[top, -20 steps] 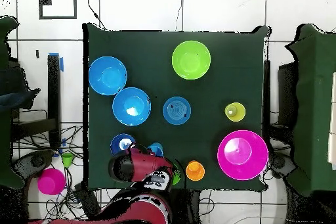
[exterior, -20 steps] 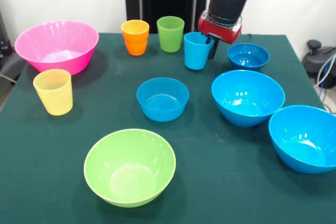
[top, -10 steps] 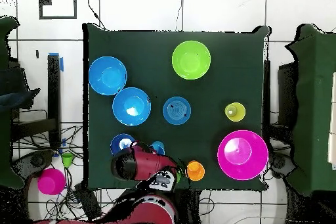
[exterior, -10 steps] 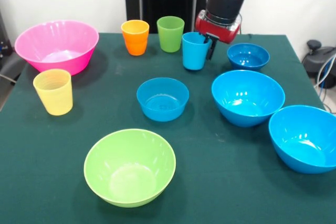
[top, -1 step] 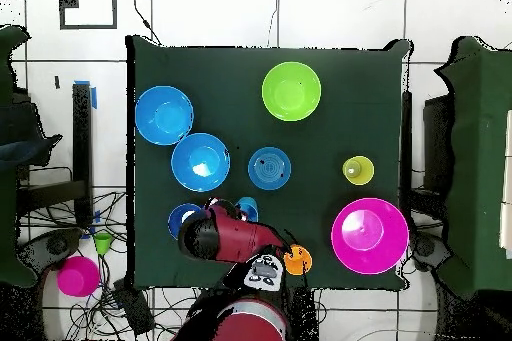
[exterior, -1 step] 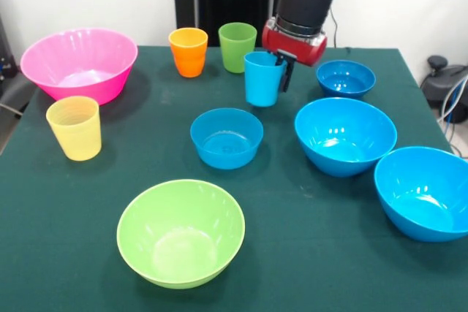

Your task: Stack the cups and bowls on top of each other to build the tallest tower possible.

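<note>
Right now the claw point(exterior, -1 step: 278, 63) is clamped on the rim of the light blue cup point(exterior, -1 step: 262, 79), one finger inside and one outside, and the cup hangs upright just above the green surface point(exterior, -1 step: 329, 253) — between the green cup point(exterior, -1 step: 237, 47) and the small dark blue bowl point(exterior, -1 step: 345, 78). From above, the red arm point(top, -1 step: 225, 237) covers only part of that cup; much of it shows beside the arm.

Nothing is stacked. The orange cup point(exterior, -1 step: 188, 51) stands next to the green one at the far edge, the yellow cup point(exterior, -1 step: 74, 127) sits near the pink ribbed bowl point(exterior, -1 step: 79, 63). A smaller blue bowl point(exterior, -1 step: 226, 137) rests mid-surface, the lime green bowl point(exterior, -1 step: 180, 232) nearest the camera, and two large bright blue bowls point(exterior, -1 step: 344, 135) point(exterior, -1 step: 423, 191) lie side by side, rims almost touching.
</note>
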Motion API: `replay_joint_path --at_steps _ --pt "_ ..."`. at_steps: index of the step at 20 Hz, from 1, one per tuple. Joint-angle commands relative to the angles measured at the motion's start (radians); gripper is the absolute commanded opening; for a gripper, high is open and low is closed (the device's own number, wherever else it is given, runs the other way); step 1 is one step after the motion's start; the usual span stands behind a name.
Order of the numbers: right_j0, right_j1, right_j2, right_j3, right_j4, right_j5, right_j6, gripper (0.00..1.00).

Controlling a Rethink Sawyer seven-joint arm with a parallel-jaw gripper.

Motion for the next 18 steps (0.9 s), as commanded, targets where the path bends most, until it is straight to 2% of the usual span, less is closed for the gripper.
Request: replay_joint_path --at_steps 1,5,10,13,18 --pt "-0.018 -0.013 0.120 -0.162 -0.017 0.178 0.014 0.00" --pt "-0.019 -0.008 0.136 -0.190 0.006 0.299 0.025 0.00" --pt "-0.003 -0.004 0.121 -0.250 0.005 0.400 0.031 0.00" --pt "-0.002 -0.008 0.118 -0.275 -0.003 0.439 0.030 0.00" --pt "0.002 0.002 0.103 -0.312 -0.030 0.448 0.020 0.00"
